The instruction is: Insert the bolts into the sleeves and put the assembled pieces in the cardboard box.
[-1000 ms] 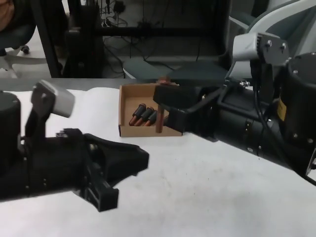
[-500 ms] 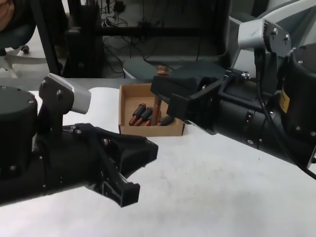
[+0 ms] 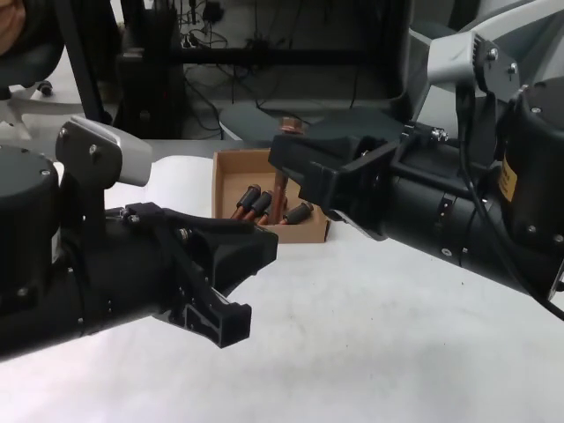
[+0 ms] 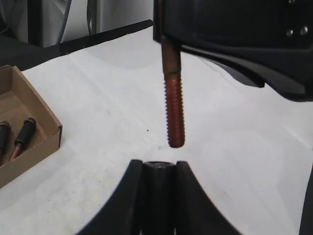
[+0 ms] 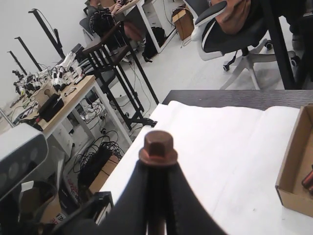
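Above the white cloth (image 3: 397, 335), on the near side of the cardboard box (image 4: 34, 155), a copper-coloured bolt (image 4: 173, 115) is held upright by the right gripper (image 5: 157, 169). The fingers are closed on the shank just under the flanged head, and the threaded end points down. The left gripper (image 4: 159, 169) is closed narrowly on a dark sleeve (image 4: 158, 196), whose open end is turned toward the bolt. The bolt's tip is seen just short of the sleeve's rim, nearly in line with it; a small gap shows between them, and they are not touching. The box is set off to one side of the left gripper, apart from both fingers, with its top open and its near corner turned toward the sleeve. Several assembled pieces (image 3: 256, 204) lie side by side on its floor. A broad stretch of cloth spreads between the two arms toward the bench's near edge.
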You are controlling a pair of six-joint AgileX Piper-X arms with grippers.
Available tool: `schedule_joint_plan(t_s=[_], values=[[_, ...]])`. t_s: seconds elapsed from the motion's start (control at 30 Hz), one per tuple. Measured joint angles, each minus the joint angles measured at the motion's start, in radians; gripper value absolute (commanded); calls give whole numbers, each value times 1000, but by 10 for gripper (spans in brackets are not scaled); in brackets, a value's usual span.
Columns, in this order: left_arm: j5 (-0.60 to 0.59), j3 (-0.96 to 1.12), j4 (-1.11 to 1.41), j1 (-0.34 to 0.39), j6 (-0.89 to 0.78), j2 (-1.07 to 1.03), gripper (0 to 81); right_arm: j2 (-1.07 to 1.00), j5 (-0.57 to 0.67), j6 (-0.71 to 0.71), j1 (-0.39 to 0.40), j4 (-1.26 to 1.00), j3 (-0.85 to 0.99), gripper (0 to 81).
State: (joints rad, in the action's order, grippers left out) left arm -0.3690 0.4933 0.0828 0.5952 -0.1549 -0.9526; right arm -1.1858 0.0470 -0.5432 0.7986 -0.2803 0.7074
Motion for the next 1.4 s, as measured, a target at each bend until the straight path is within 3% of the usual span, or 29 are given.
schedule_joint_plan(t_s=[0.97,1.4], values=[[0,17,32,4,-32,0,17,-19,4,-71,0,-4,4,6],[0,15,7,4,-20,0,17,-19,-62,-54,59,47,8,6]])
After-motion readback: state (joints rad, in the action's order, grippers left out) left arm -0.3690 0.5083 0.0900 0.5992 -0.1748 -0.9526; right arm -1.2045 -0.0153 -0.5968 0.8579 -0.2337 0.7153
